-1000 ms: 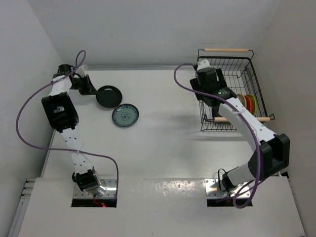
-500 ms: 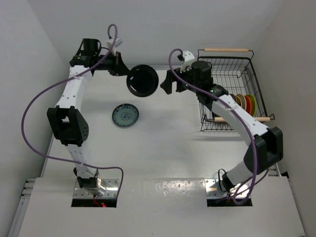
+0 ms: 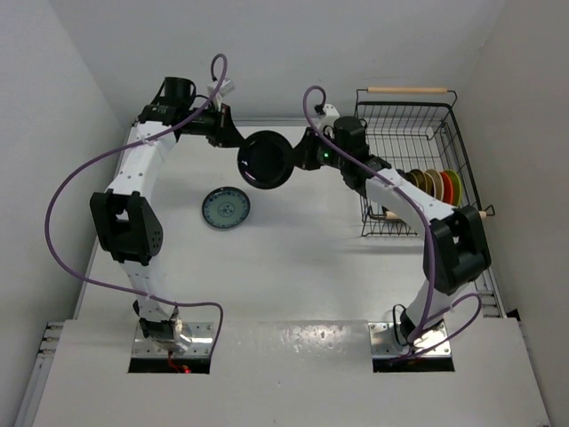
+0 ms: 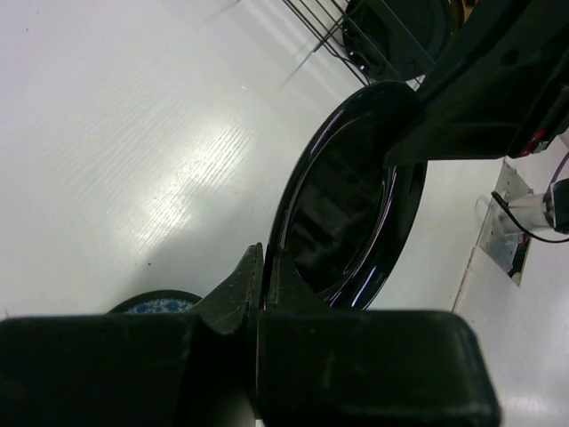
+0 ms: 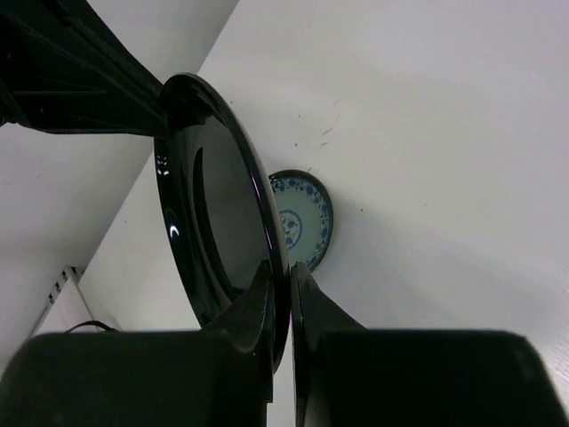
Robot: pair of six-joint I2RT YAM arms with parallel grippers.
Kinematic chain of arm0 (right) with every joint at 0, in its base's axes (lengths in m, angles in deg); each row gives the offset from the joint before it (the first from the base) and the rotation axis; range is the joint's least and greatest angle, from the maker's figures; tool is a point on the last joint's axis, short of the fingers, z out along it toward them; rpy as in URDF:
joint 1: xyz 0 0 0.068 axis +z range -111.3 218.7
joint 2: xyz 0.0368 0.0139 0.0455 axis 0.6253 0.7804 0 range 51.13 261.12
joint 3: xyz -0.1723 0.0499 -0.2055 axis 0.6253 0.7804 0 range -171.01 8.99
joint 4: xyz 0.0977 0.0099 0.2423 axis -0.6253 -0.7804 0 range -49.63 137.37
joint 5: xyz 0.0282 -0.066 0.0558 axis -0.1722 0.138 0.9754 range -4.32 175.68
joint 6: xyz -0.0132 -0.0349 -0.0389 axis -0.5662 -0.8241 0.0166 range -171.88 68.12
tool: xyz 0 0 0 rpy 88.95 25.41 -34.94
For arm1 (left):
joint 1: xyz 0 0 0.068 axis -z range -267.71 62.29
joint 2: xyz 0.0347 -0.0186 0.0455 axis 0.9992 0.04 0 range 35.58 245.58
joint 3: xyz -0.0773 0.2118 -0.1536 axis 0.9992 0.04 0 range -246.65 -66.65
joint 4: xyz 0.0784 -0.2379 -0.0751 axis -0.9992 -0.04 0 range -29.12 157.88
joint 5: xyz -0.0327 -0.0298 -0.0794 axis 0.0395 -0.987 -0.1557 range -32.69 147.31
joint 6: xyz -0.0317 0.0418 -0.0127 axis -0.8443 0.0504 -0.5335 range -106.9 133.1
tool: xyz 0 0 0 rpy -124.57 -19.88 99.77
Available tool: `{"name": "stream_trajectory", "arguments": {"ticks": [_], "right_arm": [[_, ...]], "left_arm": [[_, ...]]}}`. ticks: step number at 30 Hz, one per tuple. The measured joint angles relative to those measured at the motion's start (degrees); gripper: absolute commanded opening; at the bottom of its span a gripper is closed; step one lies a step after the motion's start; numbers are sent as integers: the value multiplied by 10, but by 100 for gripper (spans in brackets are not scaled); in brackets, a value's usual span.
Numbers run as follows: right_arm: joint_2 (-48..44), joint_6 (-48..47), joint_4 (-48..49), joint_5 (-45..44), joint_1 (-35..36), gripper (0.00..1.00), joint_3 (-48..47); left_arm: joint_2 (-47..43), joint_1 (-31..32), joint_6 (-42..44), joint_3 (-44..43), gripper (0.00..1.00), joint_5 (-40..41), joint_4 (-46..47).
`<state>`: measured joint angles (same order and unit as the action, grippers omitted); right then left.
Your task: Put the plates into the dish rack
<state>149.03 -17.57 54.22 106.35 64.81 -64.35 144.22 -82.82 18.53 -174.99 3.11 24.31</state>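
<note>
A glossy black plate (image 3: 265, 161) hangs roughly flat above the table, between the two arms. My left gripper (image 3: 238, 147) is shut on its left rim, and my right gripper (image 3: 298, 158) is shut on the opposite rim. In the left wrist view the fingers (image 4: 240, 285) pinch the black plate (image 4: 347, 196). The right wrist view has that gripper (image 5: 277, 271) clamped on the plate's edge (image 5: 213, 205). A blue-grey patterned plate (image 3: 225, 207) lies flat on the table below. The dish rack (image 3: 406, 90) stands at the right with several plates (image 3: 440, 185) upright inside.
The side walls stand close to the table on the left and right. The right arm's forearm (image 3: 400, 191) crosses over the rack's near left corner. Purple cables (image 3: 67, 205) loop off both arms.
The left arm lifted the black plate off the table and carried it right. The right arm swung left from the rack, and its open jaws shut on the plate's rim.
</note>
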Motion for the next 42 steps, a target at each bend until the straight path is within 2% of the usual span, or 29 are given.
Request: {"name": "stream_trajectory", "arguments": {"ticks": [1, 2, 3, 4, 8, 11, 15, 19, 21, 23, 28, 42], "right_arm": [[-2, 1, 5, 0, -1, 0, 5], [-4, 2, 6, 0, -1, 0, 9], [-9, 0, 5, -3, -2, 0, 13], [-13, -4, 2, -9, -2, 0, 14], [-60, -54, -66, -80, -5, 0, 14], [-109, -119, -130, -200, -13, 0, 4], [-164, -217, -198, -383, -45, 0, -25], [-166, -318, -246, -577, -90, 0, -52], [-154, -338, -283, -623, -113, 0, -52], [-139, -342, -314, -636, -130, 0, -42], [-129, -325, -345, -590, -143, 0, 31], [-67, -271, -330, -558, -141, 0, 81]], "left_arm": [[-1, 0, 1, 0, 6, 1, 1], [-1, 0, 2, 0, 30, 3, 1], [-1, 0, 4, 0, 87, 7, 1], [-1, 2, 4, 0, 100, 14, 2], [-1, -2, 4, -7, 100, 70, -5], [-2, -5, 17, -20, 100, 157, -12], [-4, -7, 31, -26, 100, 318, -12], [-4, -11, 44, -16, 100, 442, -10], [-4, -13, 48, 2, 100, 479, -9], [-4, -13, 50, 24, 100, 502, -12], [-4, -13, 56, 51, 100, 530, -23], [4, -13, 74, 94, 100, 559, -24]]}}
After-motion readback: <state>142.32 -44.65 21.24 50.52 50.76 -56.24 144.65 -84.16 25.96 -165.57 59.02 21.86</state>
